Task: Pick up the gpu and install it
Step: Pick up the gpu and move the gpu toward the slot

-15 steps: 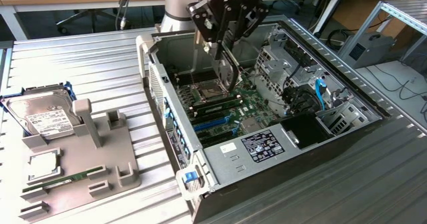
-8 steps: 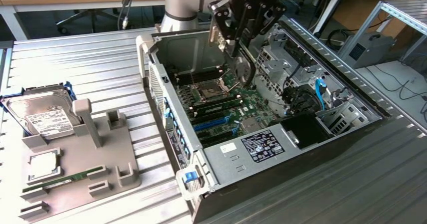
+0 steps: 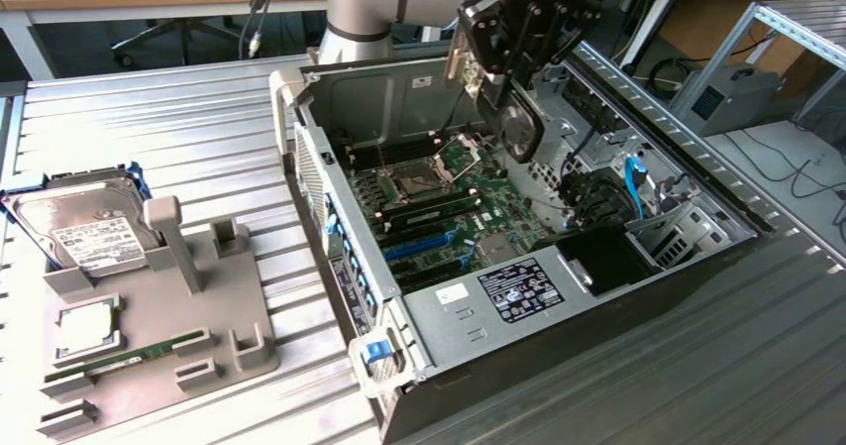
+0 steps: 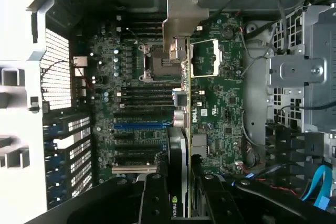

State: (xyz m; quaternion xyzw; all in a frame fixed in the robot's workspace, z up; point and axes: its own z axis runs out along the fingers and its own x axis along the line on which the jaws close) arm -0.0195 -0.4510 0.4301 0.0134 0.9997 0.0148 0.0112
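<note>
Gpu (image 3: 520, 133): gripped in my part-closed end effector (image 4: 181, 200) over the open case (image 3: 595, 366); card edge wanted squaring with slot (image 4: 142, 126), bracket (image 4: 184, 19) rearward.

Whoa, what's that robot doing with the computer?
The robot arm's gripper has its jaws shut on the gpu, a card with a black shroud and a silver bracket. It holds the card in the air over the motherboard inside the open computer case. The card is not plugged in yet. A hard drive sits on a grey stand on the exterior view's left.
</note>
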